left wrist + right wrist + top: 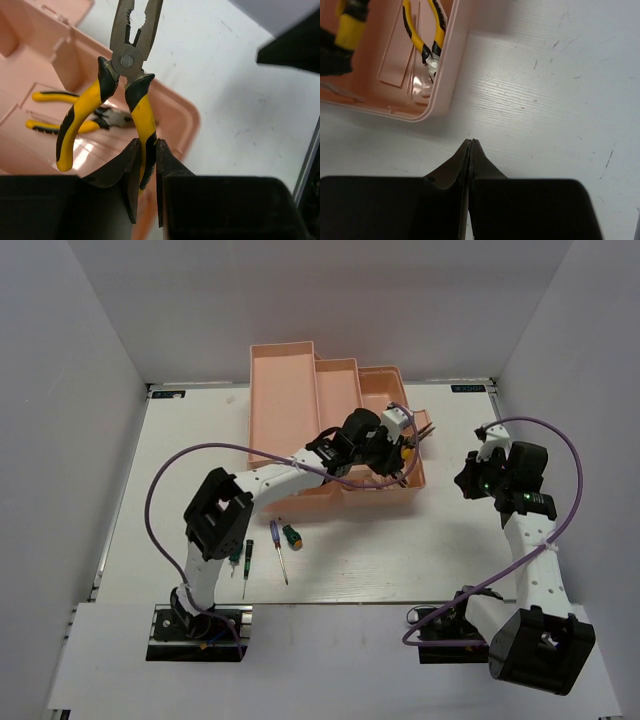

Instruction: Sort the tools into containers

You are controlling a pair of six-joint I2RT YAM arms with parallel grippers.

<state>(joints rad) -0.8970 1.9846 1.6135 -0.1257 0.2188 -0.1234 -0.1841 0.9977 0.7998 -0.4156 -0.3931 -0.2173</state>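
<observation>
White walls [70,360] hem a scuffed table [555,95]. At the toolbox [182,112] corner the left gripper [145,150] pinches pliers [141,112]; the right gripper [470,143], pressed together, hangs above bare table.

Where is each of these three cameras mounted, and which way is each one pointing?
Top external: fixed above and behind the robot, looking down on the table, pink toolbox and loose screwdrivers; the left arm and right arm both show.
Left wrist: on the left arm, looking along the left jaws, shut on one handle of the held pliers over the toolbox edge.
Right wrist: on the right arm, looking down past the right jaws, shut and empty, at the table beside the toolbox corner.
Shared: both wrist views show the second pliers lying inside the toolbox.
</observation>
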